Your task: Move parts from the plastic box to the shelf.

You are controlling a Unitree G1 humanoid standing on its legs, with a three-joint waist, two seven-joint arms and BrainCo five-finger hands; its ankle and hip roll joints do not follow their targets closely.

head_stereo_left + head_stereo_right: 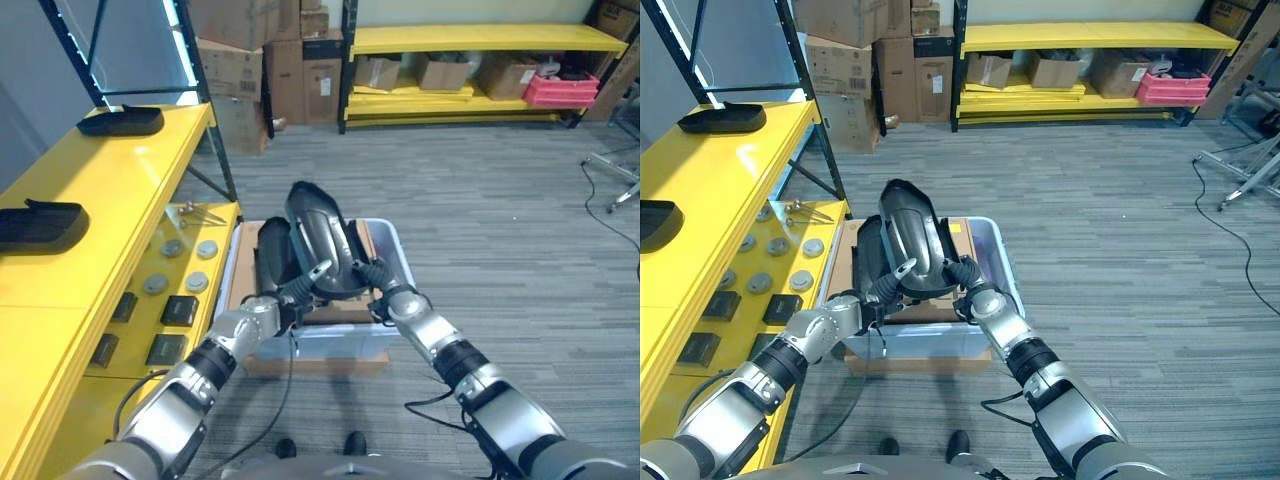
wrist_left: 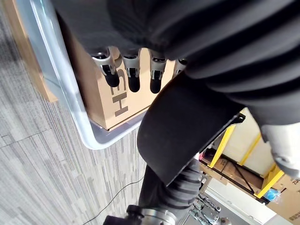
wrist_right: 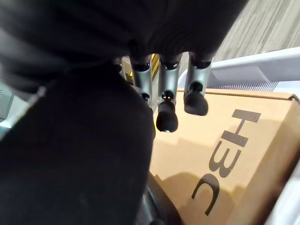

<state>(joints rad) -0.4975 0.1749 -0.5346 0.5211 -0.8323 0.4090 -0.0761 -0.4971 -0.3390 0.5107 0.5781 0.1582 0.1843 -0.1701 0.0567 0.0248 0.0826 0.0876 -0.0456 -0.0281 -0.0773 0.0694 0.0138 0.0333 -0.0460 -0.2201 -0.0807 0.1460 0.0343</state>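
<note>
Here the long black curved plastic part (image 1: 318, 238) stands clear above the translucent plastic box's rim (image 1: 396, 252) — open grey carpet (image 1: 500, 230) to the right. Its long axis tilts up and away; left hand (image 1: 303, 281) and right hand (image 1: 371, 274) each curl fingers around its lower end.

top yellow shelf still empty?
No, two black parts already lie on the top yellow shelf in the left eye view.
</note>
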